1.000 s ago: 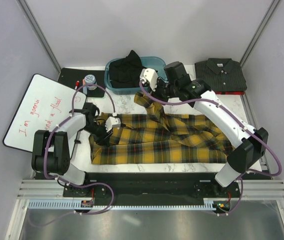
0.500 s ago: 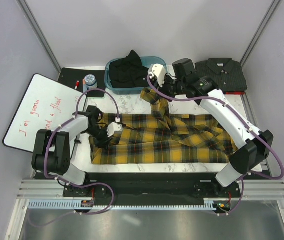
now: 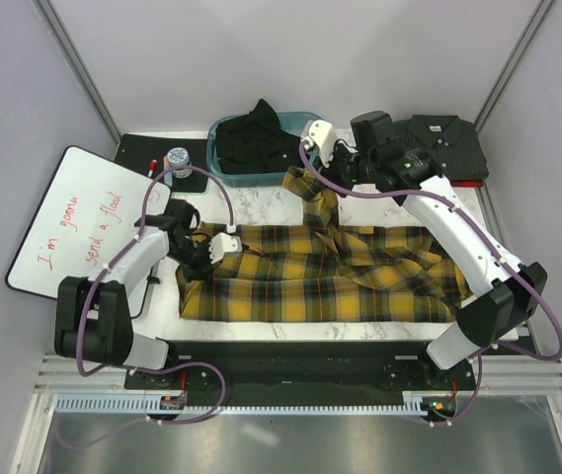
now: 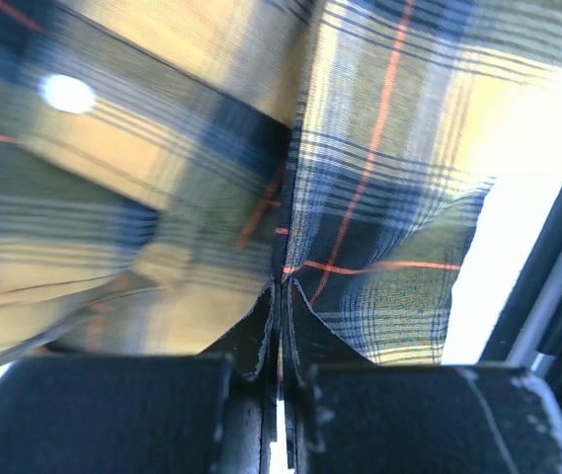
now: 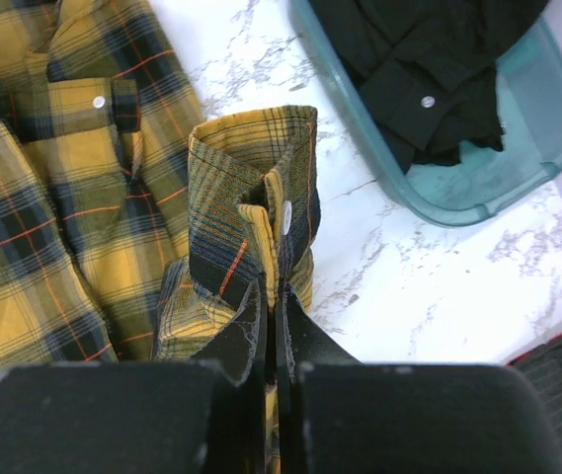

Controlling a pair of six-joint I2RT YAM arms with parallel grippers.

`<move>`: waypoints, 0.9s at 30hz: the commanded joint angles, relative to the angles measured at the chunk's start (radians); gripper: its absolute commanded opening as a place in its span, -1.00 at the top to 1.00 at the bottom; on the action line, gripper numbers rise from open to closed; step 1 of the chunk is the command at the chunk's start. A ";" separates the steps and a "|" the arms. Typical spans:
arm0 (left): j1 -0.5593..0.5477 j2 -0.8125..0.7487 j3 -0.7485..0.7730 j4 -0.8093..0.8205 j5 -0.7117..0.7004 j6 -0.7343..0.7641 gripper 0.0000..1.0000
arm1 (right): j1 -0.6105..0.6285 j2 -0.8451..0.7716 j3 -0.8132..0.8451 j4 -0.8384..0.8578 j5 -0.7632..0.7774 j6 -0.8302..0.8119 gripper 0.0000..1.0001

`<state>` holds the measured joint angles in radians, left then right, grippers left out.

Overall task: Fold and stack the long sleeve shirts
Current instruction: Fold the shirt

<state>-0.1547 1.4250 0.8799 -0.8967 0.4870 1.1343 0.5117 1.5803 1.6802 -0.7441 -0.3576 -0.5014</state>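
Observation:
The yellow-and-black plaid shirt (image 3: 320, 276) lies spread across the marble table. My right gripper (image 3: 312, 178) is shut on its sleeve cuff (image 5: 251, 212) and holds it lifted near the teal bin. My left gripper (image 3: 204, 255) is shut on the shirt's left edge (image 4: 360, 227), low on the table. The plain black shirt (image 3: 256, 133) lies crumpled in the teal bin; it also shows in the right wrist view (image 5: 429, 69). The dark charcoal shirt (image 3: 437, 146) lies folded at the back right.
A teal bin (image 3: 223, 170) stands at the back centre. A whiteboard (image 3: 83, 217) with red writing lies at the left, with a red marker (image 3: 151, 166) and a small jar (image 3: 178, 160) on a black mat behind it.
My right gripper has carried the plaid sleeve cuff up and to the right, towards the back. My left gripper has just shut on the shirt's left edge, barely moved.

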 commanded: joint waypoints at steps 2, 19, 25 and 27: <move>-0.005 -0.064 0.106 -0.021 0.007 -0.002 0.96 | -0.035 -0.055 0.091 0.006 0.003 0.006 1.00; -0.006 0.155 0.059 0.242 -0.077 -0.071 0.97 | -0.124 -0.150 0.159 0.037 0.092 -0.008 1.00; -0.008 0.089 0.059 0.232 -0.056 -0.080 0.96 | -0.139 -0.271 0.130 0.120 0.209 -0.042 1.00; -0.008 0.051 0.068 0.228 -0.045 -0.090 0.97 | -0.141 -0.296 0.109 0.170 0.244 -0.069 1.00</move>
<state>-0.1593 1.5692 0.9356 -0.6956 0.4171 1.0832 0.3813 1.3827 1.7855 -0.7136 -0.2176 -0.5282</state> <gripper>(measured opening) 0.023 0.022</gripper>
